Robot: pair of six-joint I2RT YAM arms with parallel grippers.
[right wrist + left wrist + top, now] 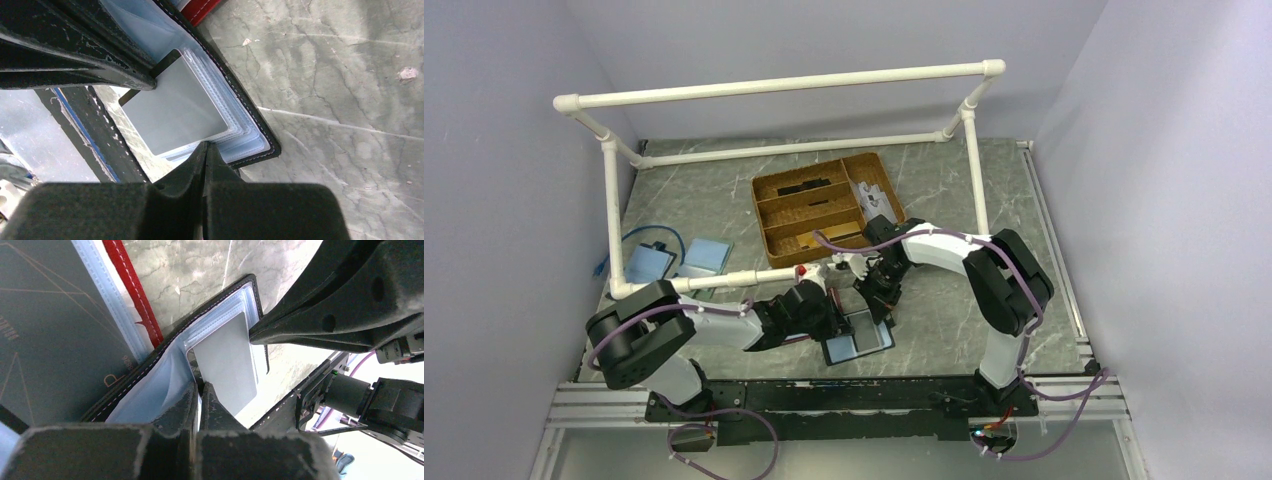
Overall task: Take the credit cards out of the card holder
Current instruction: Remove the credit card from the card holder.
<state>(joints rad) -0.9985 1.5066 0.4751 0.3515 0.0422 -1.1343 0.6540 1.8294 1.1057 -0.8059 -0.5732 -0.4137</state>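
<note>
The black-edged card holder [870,340] lies open and flat on the marbled grey surface [340,100], near the front edge and between the two arms, just in front of the woven tray [889,184] and the white pipe frame [774,85]. Pale stitching runs along its dark border, and a fanned stack of clear plastic sleeves fills the inside, giving it a light blue cast from above. A plain grey credit card [225,365] sticks partway out of the sleeves, its far end inside the holder's edge (one corner looks darker in the right wrist view). The left fingers [215,405] are pressed almost together on one long edge of the credit card, a thin pale sliver showing between them. The right fingers [187,172] are closed tight with nothing between them, their tip set against the sleeve stack at the card's opposite edge. A red-edged wallet [131,290] with the same clear sleeves lies just beside the card holder, its corner touching or overlapping the black border
</note>
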